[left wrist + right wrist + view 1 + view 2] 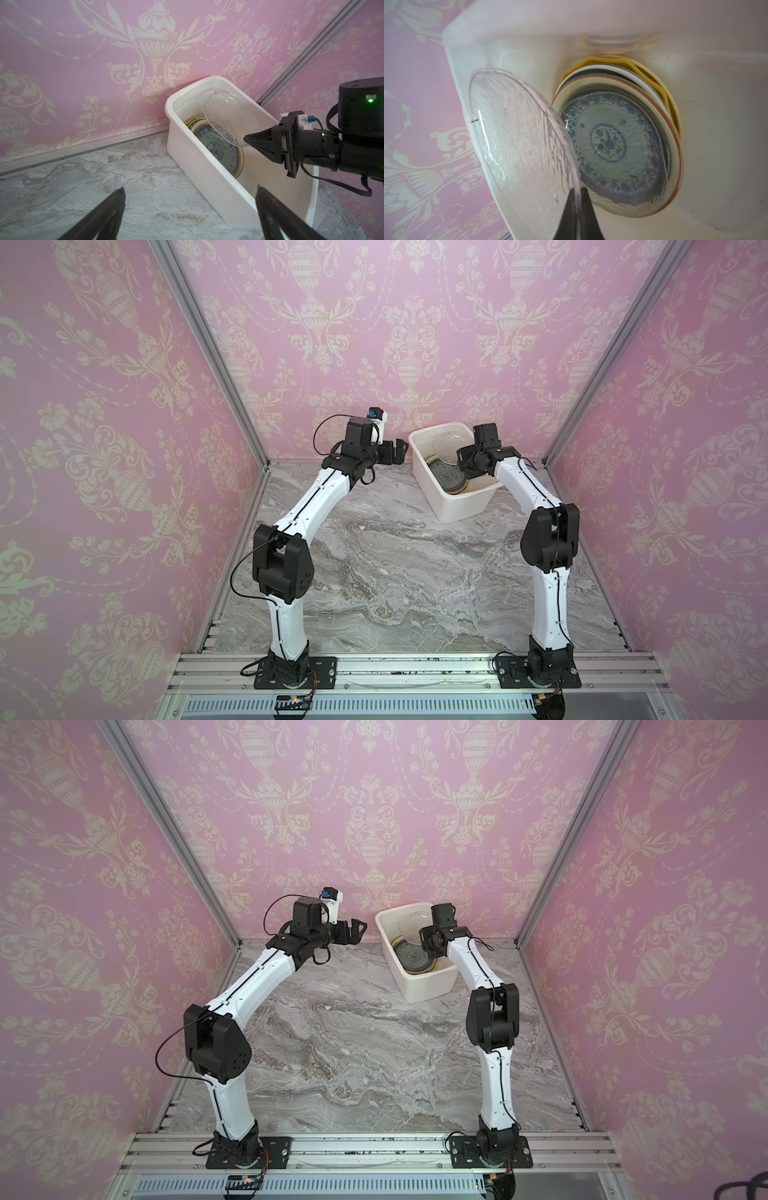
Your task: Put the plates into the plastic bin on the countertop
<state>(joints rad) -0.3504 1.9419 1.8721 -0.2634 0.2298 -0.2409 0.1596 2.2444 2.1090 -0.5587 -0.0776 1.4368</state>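
Note:
The white plastic bin [461,506] [424,986] [197,166] stands at the back of the countertop [395,572]. My right gripper [246,138] [578,190] is inside the bin, shut on the rim of a clear glass plate [446,443] [226,116] [519,145]. It holds that plate tilted on edge above the stack. Several plates are stacked in the bin. A blue-patterned plate [216,147] [608,143] lies near the top, over a cream plate [670,128] and a yellow scalloped one [591,60]. My left gripper [401,450] [359,928] [190,187] hovers open and empty just left of the bin.
Pink patterned walls with aluminium posts [216,352] [623,352] close in the back and both sides. The bin's far corner sits almost against the back wall. An aluminium rail [415,668] runs along the front edge by the arm bases.

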